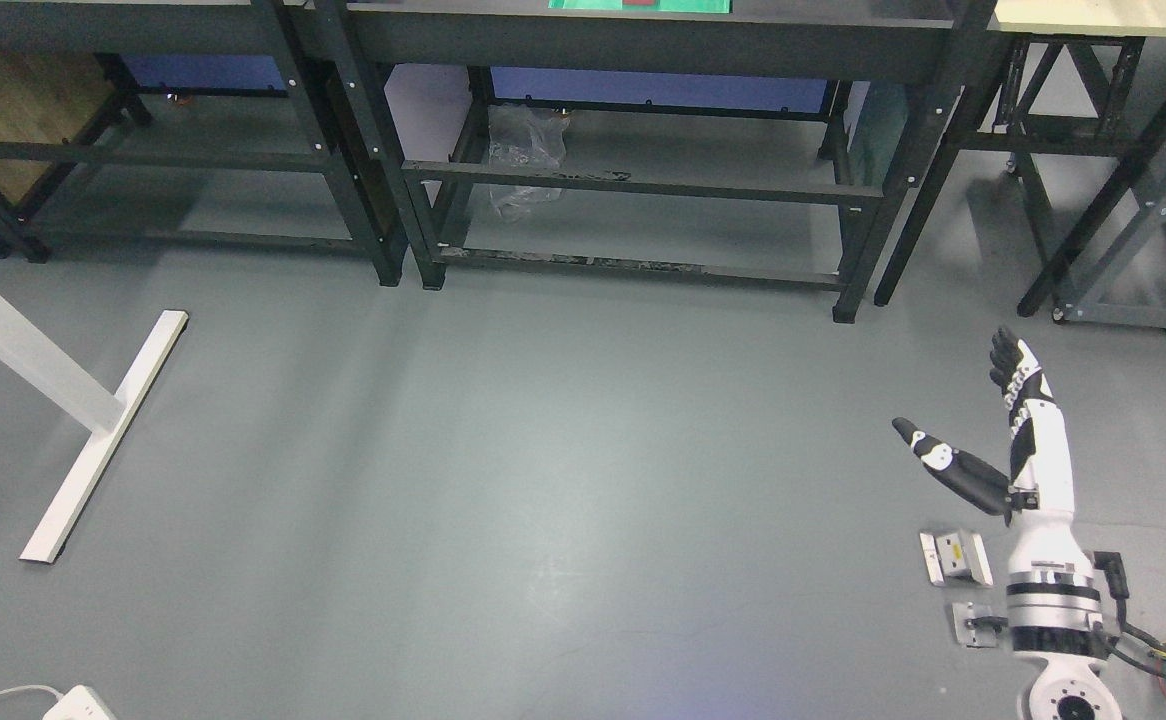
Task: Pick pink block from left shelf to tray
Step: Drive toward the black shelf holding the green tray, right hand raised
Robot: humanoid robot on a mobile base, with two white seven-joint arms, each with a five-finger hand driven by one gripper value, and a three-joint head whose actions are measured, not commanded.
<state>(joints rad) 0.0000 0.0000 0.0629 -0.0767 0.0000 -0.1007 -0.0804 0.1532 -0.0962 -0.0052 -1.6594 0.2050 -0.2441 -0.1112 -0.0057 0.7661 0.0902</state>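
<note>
Right hand [1003, 440] at four o'clock hangs released over bare floor [543, 480], fingers spread, grasping nothing. A sliver of pink block visible; a green tray [593, 5] shows at twelve o'clock. Judged the approach stage: next, locate the left shelf.

Views: one only, the head view, so no second view shares any of the scene.
Position: high up, on the robot's head, above a grey floor [543, 480].
Facing: forward and steeply down, the floor filling most of the picture.
Nearness: the right hand [983, 440] sits close at the lower right; the black shelf frames [643, 190] stand farther off along the top.
Upper edge: cuts across the shelf tops, where a strip of a green tray [640, 6] shows.
Left edge: takes in a white stand's leg [103, 430].
Lower left corner: clips a white power strip [78, 703].
</note>
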